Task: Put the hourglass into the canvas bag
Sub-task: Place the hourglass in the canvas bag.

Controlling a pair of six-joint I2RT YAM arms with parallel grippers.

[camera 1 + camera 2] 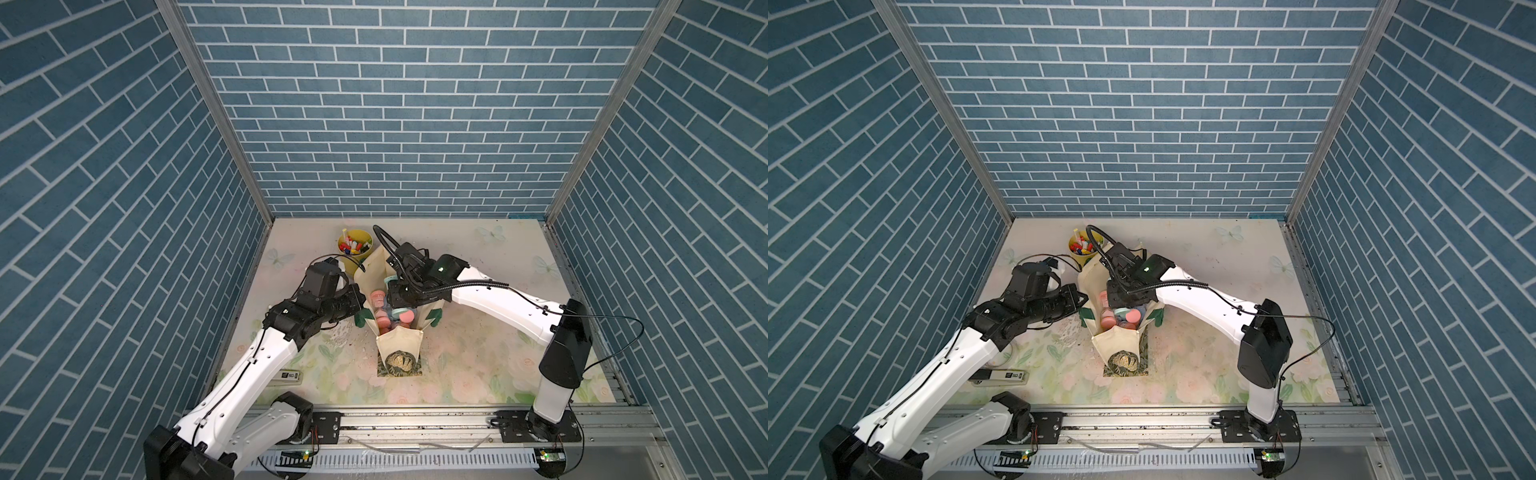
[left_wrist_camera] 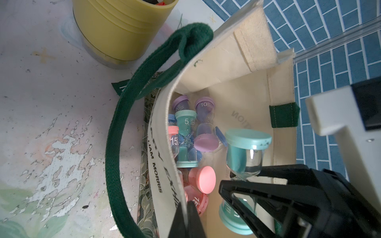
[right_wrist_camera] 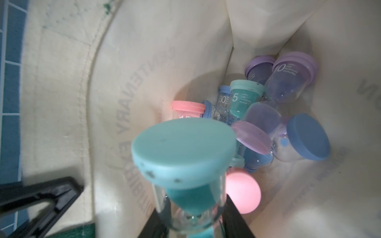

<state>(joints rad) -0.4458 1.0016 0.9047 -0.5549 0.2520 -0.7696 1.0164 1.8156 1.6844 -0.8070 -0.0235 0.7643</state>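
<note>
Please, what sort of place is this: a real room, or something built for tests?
Most likely a robot test booth: the left arm and right arm stand on a metal rail, blue brick-print panels wall in a small floral-covered table, and bare metal posts hold the corners.
</note>
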